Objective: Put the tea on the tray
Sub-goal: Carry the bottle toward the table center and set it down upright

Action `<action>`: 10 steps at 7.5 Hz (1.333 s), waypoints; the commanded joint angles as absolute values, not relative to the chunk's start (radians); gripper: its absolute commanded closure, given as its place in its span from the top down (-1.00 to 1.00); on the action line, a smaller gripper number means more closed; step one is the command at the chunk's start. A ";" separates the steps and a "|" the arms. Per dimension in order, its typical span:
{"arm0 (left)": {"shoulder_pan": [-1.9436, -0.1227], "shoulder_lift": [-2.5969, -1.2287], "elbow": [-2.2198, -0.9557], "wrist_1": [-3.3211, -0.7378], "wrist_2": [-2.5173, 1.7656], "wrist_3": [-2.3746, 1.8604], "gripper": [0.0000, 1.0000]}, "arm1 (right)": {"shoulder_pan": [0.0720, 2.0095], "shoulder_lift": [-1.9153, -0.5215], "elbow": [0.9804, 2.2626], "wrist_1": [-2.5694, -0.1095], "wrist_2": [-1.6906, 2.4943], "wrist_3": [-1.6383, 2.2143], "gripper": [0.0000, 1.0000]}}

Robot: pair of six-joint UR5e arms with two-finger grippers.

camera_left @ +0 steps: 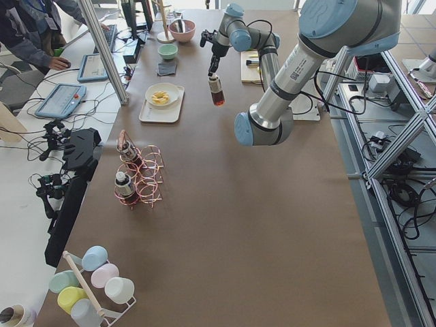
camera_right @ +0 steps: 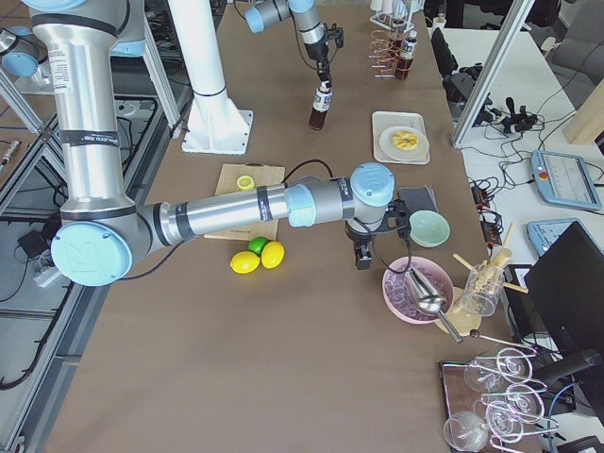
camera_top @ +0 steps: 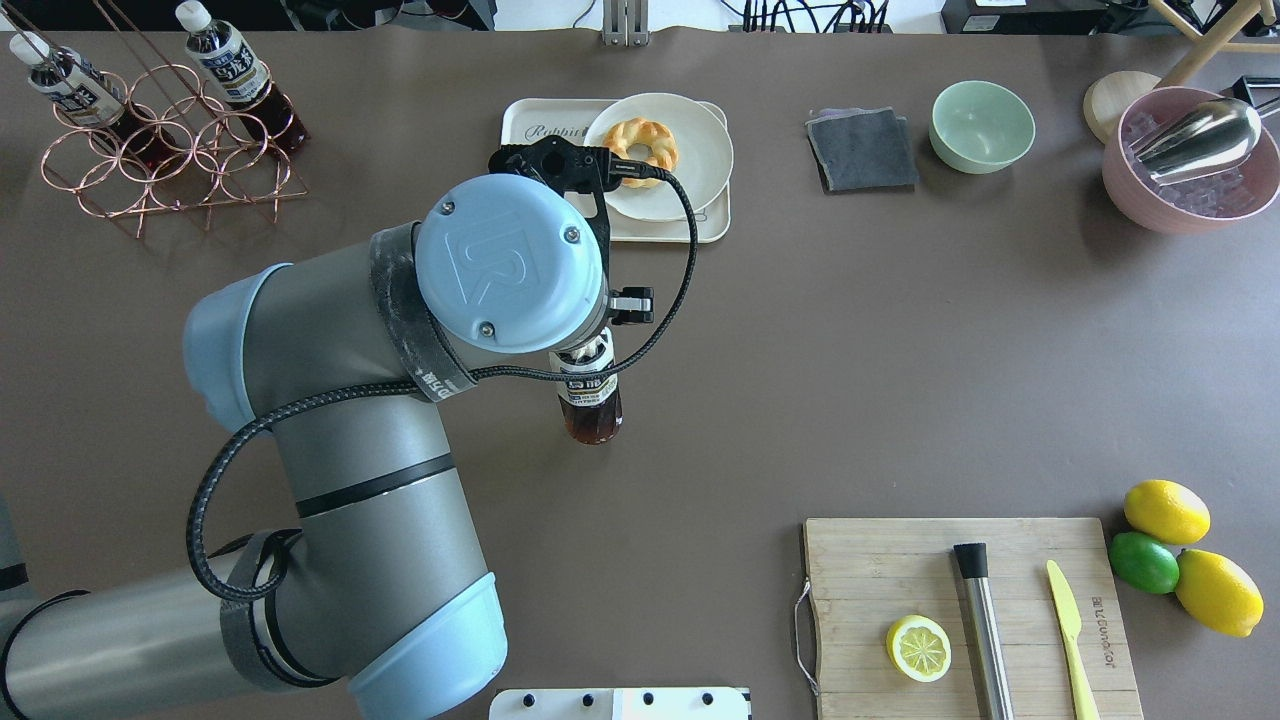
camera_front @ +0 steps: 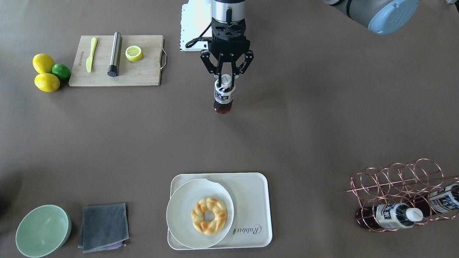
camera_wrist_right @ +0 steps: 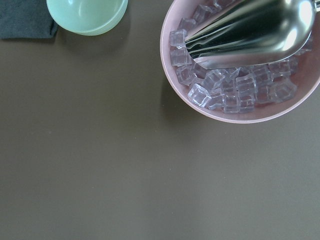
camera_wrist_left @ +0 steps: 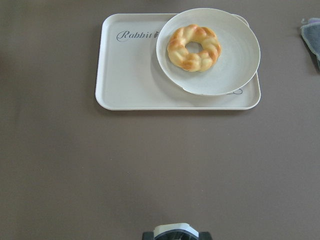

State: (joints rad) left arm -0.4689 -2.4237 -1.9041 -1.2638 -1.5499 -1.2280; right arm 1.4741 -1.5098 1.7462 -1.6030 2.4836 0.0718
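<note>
Hanging from the left claw point(camera_front: 225, 85), the tea point(camera_front: 223, 102) is a small clear bottle of dark reddish-brown drink. It is upright, with the claw's two fingers clenched around its neck and white cap. From the side view it seems to be lifted clear of the brown surface point(camera_front: 304, 136), though the gap is hard to judge.

The pick-up looks done. What is left is the carry and the set-down, since the tray point(camera_front: 251, 200) lies well ahead of the claw, on the far side from the robot's base.

A round plate point(camera_front: 183, 200) with a twisted doughnut point(camera_front: 209, 215) covers the tray's half to the claw's right and overhangs its rim. The bare half, with grey script, is to the claw's left, so the bottle should land there, inside the raised rim and clear of the plate's edge.

Nothing stands between claw and tray. A copper wire rack point(camera_front: 398, 179) holding two like bottles point(camera_front: 394, 216) is far to the claw's left, and a cutting board point(camera_front: 143, 77) is to its right.

The right claw point(camera_right: 362, 257) shows only from the side, near a pink bowl point(camera_right: 415, 293). Whether it is released or clenched cannot be told.
</note>
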 commanded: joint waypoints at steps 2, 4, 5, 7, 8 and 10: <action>-0.431 -2.421 -1.905 -1.267 -1.523 -1.256 -1.00 | 1.471 -1.513 1.733 -1.605 2.485 0.072 1.00; -0.414 -2.421 -1.907 -1.267 -1.517 -1.258 -1.00 | 1.471 -1.513 1.730 -1.605 2.485 0.072 1.00; -0.414 -2.416 -1.907 -1.270 -1.517 -1.259 -1.00 | 1.471 -1.511 1.726 -1.605 2.485 0.072 1.00; -0.405 -2.416 -1.905 -1.270 -1.517 -1.259 -0.71 | 1.471 -1.509 1.724 -1.605 2.488 0.072 1.00; -0.405 -2.416 -1.905 -1.270 -1.517 -1.259 -0.39 | 1.471 -1.509 1.726 -1.605 2.490 0.072 1.00; -0.405 -2.411 -1.908 -1.270 -1.517 -1.258 0.67 | 1.471 -1.508 1.735 -1.605 2.493 0.074 1.00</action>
State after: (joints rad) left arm -0.4055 -2.4160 -1.9063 -1.2701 -1.5171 -1.2594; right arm 1.4711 -1.5095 1.7287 -1.6045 2.4902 0.0728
